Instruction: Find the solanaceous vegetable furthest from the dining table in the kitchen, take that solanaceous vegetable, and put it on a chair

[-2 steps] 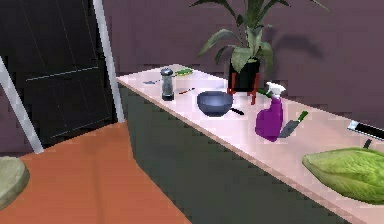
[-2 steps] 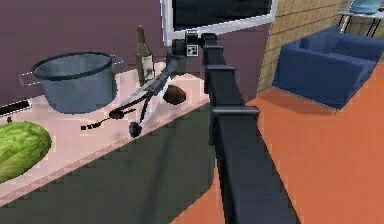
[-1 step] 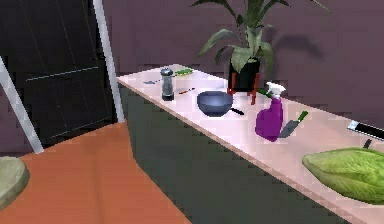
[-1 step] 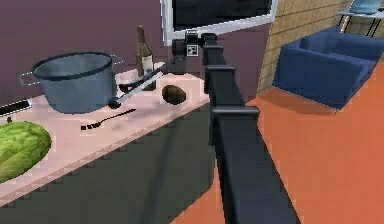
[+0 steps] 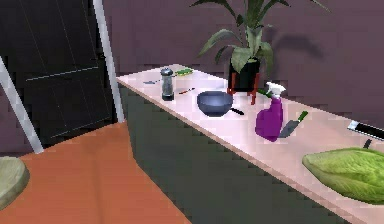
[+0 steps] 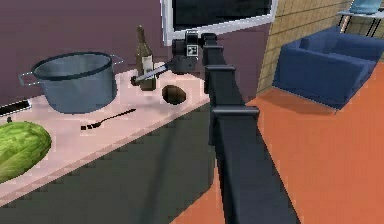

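Gripper [image 6: 150, 74] sits at the far end of your arm [image 6: 235, 130], over the pink counter [image 6: 60, 178]. You cannot tell whether it holds anything: a dark bottle [image 6: 143, 45] stands on the counter right behind its fingers. Brown potato [image 6: 176, 95] lies on the counter just beside the gripper, near the edge. Grey pot [image 6: 75, 80] stands left of the bottle; black spoon [image 6: 108, 121] and lettuce [image 6: 15, 150] lie well apart from the gripper.

Bowl [image 5: 213, 102] sitting on the bench [image 5: 232, 132] between shaker [image 5: 167, 83] and spray bottle [image 5: 270, 112], potted plant [image 5: 245, 48] standing behind, lettuce [image 5: 350, 170] lying at the near end, pot [image 6: 75, 80] resting left of a tall bottle [image 6: 143, 52], armchair [image 6: 325, 60] standing off right.
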### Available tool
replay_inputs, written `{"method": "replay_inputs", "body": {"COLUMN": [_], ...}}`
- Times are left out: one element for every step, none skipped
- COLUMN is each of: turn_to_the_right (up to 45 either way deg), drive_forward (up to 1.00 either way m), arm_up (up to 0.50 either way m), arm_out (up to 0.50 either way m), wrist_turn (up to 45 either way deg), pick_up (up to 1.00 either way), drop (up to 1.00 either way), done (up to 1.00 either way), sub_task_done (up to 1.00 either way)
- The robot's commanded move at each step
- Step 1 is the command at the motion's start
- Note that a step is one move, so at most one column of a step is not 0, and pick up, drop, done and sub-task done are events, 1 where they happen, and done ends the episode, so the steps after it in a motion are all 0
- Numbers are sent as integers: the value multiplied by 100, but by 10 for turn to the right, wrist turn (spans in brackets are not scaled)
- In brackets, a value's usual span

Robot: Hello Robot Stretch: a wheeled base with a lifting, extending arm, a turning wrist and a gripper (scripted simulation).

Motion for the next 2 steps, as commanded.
{"method": "replay_inputs", "body": {"turn_to_the_right": [0,0], "drive_forward": [0,0], "arm_up": [0,-12], "arm_out": [0,0], "wrist_turn": [330,0], "pick_up": [0,0], "drop": [0,0], "done": [0,0], "sub_task_done": [0,0]}}
